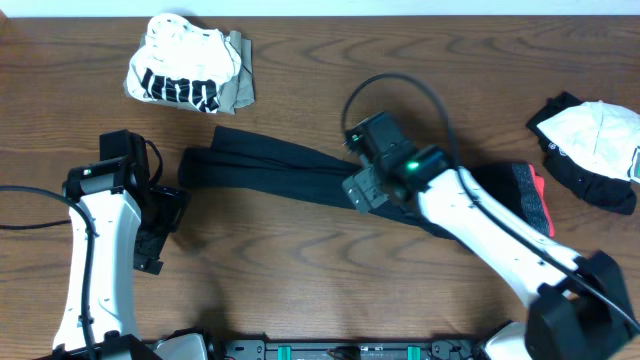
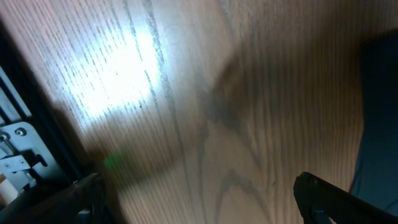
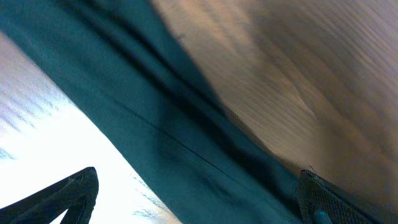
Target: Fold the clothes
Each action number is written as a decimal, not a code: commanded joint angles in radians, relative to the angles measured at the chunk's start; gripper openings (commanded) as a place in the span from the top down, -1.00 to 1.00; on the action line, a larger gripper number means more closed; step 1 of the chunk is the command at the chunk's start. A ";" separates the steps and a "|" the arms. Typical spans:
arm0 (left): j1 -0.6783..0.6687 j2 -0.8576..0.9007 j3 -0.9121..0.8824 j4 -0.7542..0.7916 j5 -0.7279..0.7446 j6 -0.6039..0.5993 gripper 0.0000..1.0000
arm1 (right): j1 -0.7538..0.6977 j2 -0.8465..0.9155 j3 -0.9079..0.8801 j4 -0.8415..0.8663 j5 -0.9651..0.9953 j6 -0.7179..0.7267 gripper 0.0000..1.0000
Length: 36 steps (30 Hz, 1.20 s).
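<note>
Long black trousers (image 1: 280, 170) lie folded lengthwise across the table, their grey, red-edged waistband (image 1: 532, 200) at the right. My right gripper (image 1: 362, 188) hovers over the trousers' middle, open; in the right wrist view the dark cloth (image 3: 186, 137) runs between its spread fingers (image 3: 199, 199). My left gripper (image 1: 160, 225) is open and empty over bare wood left of the trouser cuffs; in the left wrist view its fingers (image 2: 199, 199) frame bare table, with dark cloth (image 2: 379, 112) at the right edge.
A white black-printed top on an olive piece (image 1: 190, 75) sits at the back left. A black-and-white garment (image 1: 595, 145) lies at the far right. The wooden table (image 1: 300, 270) is bare in front.
</note>
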<state>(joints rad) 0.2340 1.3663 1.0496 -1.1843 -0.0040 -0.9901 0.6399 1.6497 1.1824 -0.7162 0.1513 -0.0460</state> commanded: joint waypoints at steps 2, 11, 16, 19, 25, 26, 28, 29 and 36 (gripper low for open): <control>0.004 -0.001 0.002 -0.016 0.000 0.013 -0.96 | 0.083 0.073 0.014 0.026 0.066 -0.186 -0.99; 0.004 -0.001 0.002 -0.027 -0.007 0.013 -0.96 | 0.186 0.170 0.014 0.079 0.189 -0.187 -0.99; 0.004 -0.001 0.001 -0.027 -0.007 0.028 -0.96 | 0.181 0.188 0.014 0.097 0.181 -0.187 -0.75; 0.004 -0.001 0.001 -0.027 -0.007 0.028 -0.96 | 0.181 0.188 0.014 0.118 0.181 -0.187 -0.47; 0.004 -0.001 0.001 -0.027 -0.008 0.041 -0.96 | 0.167 0.188 0.014 0.136 0.123 -0.187 -0.30; 0.004 -0.001 0.001 -0.027 -0.007 0.050 -0.96 | 0.163 0.191 0.014 0.136 0.099 -0.187 -0.30; 0.004 -0.001 0.001 -0.027 -0.008 0.054 -0.96 | 0.154 0.197 0.014 0.137 0.076 -0.187 -0.30; 0.004 -0.001 0.001 -0.027 -0.007 0.054 -0.96 | 0.152 0.200 0.014 0.137 0.075 -0.187 -0.29; 0.004 -0.001 0.001 -0.027 -0.007 0.054 -0.96 | 0.146 0.217 0.014 0.122 0.077 -0.206 -0.02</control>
<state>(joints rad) 0.2340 1.3663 1.0496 -1.2045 -0.0029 -0.9451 0.7967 1.8507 1.1824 -0.5915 0.2390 -0.2420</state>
